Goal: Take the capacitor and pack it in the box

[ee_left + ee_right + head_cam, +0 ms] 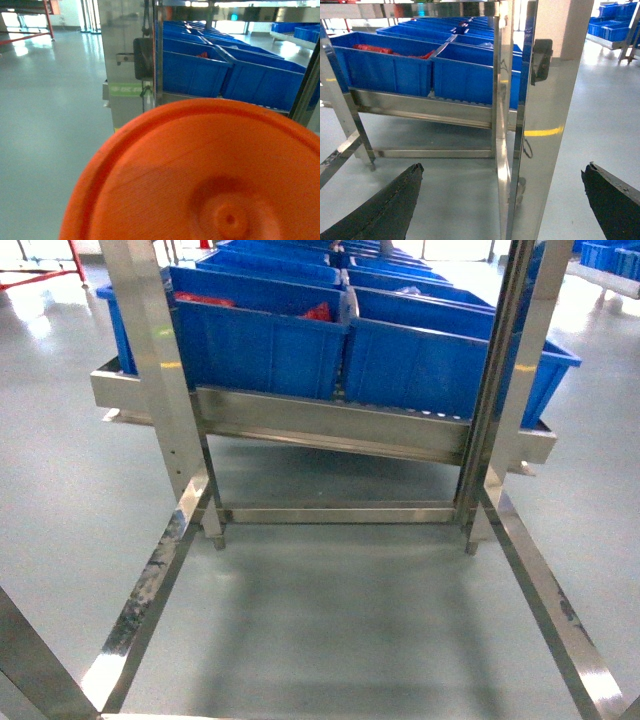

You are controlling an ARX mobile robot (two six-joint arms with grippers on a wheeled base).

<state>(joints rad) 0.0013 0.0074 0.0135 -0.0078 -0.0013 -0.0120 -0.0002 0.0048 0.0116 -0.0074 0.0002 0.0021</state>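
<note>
Right gripper [502,200] of mine hangs wide open, its 2 dark fingers [385,207] spread before a steel rack post [540,130]. My left gripper is hidden behind an orange disc [200,175], so I cannot tell its state. Blue bins [300,340] sit on the rack. The orange disc is the capacitor.

Two rows of blue bins [270,345] run back on one steel rack [330,430]; the far ones blur together, so the full count cannot be told. Ahead of the right gripper [502,200], two front bins sit side by side. One orange disc [200,175] fills the left wrist view. Two black fingers [385,210] show.
</note>
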